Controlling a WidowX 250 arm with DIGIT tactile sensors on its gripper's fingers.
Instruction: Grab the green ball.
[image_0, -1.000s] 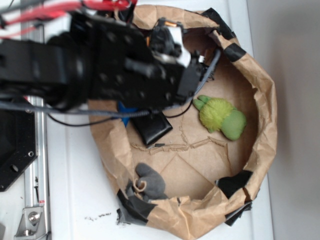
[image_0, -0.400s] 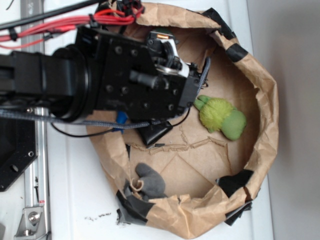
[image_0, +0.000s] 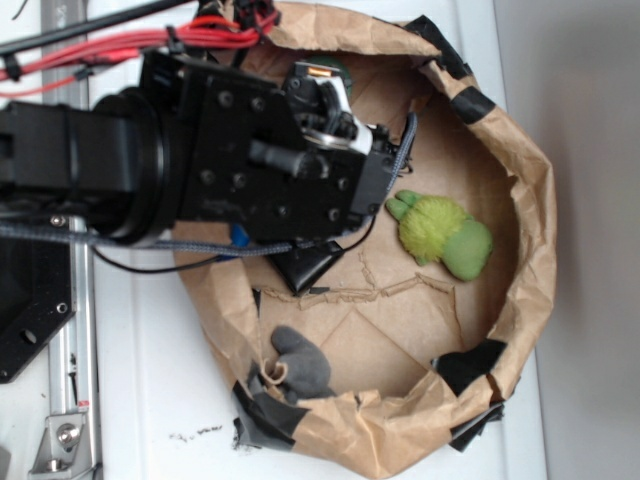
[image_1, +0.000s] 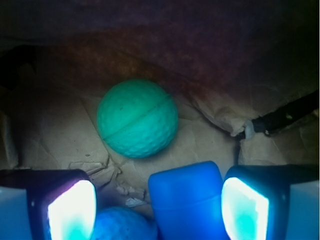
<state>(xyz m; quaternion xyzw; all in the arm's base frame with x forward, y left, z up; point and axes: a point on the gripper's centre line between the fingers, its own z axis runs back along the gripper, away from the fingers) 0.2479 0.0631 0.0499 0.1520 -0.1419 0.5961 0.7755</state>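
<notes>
Sea-green, dimpled and seamed, the small round ball (image_1: 137, 118) rests on crumpled brown paper (image_1: 205, 142) just ahead of my gripper (image_1: 158, 206), left of centre. My pads (image_1: 244, 207) stand wide apart, holding nothing. Between them sit a blue plastic pin (image_1: 187, 197) and a blue ball (image_1: 122, 225), so I judge I must advance past both, shift slightly left, then close across the ball's middle.

— What sits on the white surface (image_0: 150, 370)?
— A brown paper bag (image_0: 520, 290), rolled down and patched with black tape; just left of the bag — a metal rail (image_0: 75, 300) and a black plate (image_0: 30, 300).
</notes>
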